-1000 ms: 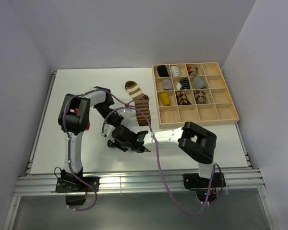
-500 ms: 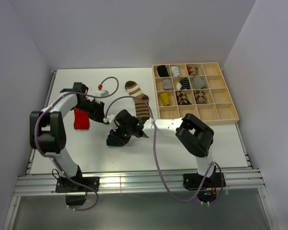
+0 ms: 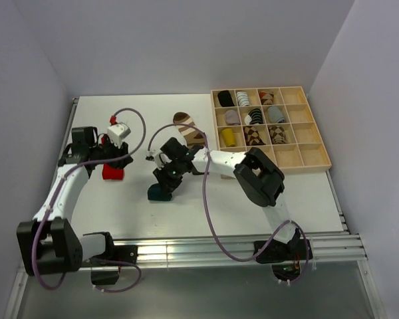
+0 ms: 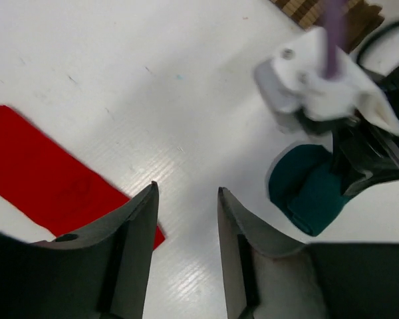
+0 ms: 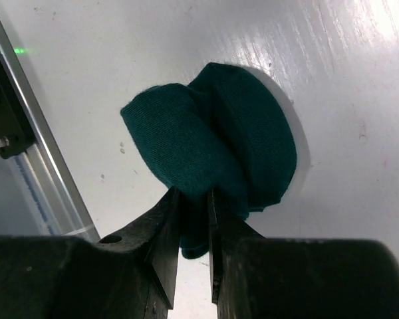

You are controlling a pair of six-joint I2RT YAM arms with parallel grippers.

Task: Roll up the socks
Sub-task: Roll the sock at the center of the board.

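Right gripper (image 5: 193, 194) clamped the bunched, soft teal sock (image 5: 219, 126); my left gripper (image 4: 186, 193) gaped empty over the glossy white table (image 4: 120, 66).

- Bright, even light from above; shadows faint.
- Glare streaks the white table (image 5: 359, 60) beside the teal sock (image 5: 213, 133), which casts a soft shadow.
- Close to the lens, the right gripper's white camera mount looks blurred.

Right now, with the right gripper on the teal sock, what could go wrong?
The right gripper pinches only a fold at the edge of the teal sock, so the roll may slip out or open. The left gripper is open over the table beside the red sock; closing here would likely miss it.
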